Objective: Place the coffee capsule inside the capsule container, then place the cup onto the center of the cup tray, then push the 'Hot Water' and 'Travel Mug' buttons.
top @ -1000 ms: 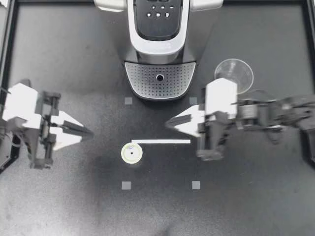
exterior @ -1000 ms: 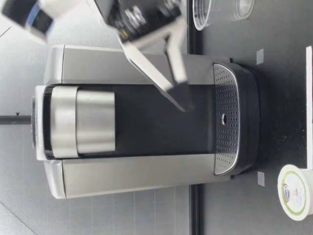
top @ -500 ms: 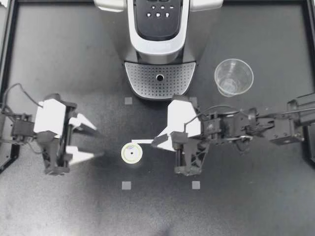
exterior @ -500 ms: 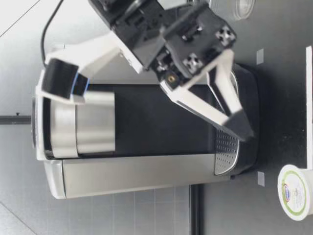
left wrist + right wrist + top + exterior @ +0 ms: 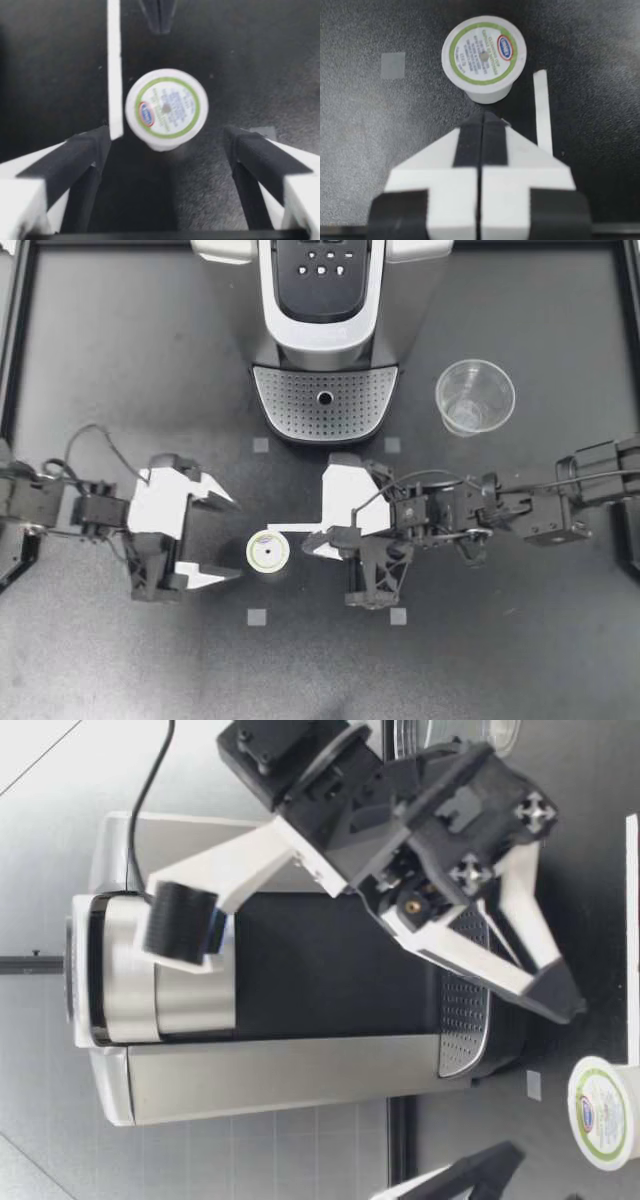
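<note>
Left gripper (image 5: 222,538) has its fingers spread; the coffee capsule (image 5: 268,553) stands lid-up on the table (image 5: 120,660) just ahead of the tips, centred between them. Beyond it, the right gripper (image 5: 312,539), fingers pressed together, points back at it. A straight advance by the left arm appears sufficient.

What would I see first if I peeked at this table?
Probably the big silver coffee machine at the back of the table. Next, the two claws facing each other in front of it: my left claw is wide open and my right claw is shut, with the little white capsule standing between them. A clear cup stands beside the machine, on my right arm's side.
</note>
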Action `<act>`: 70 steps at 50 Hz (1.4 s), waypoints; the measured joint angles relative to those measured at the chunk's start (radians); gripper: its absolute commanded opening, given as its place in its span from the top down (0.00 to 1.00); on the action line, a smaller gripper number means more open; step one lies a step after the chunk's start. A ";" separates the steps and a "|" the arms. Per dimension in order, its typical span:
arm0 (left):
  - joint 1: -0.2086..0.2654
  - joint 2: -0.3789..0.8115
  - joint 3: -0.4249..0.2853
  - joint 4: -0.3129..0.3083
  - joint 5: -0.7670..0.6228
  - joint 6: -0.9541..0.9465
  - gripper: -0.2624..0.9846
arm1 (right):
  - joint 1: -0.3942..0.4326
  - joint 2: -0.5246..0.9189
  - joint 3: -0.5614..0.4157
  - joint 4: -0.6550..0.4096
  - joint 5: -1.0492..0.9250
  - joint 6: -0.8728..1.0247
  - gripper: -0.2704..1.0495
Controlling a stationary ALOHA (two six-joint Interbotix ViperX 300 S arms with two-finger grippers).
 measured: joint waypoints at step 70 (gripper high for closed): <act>0.014 0.163 -0.106 -0.009 0.000 0.048 0.13 | 0.002 0.066 -0.063 0.000 0.005 -0.002 0.81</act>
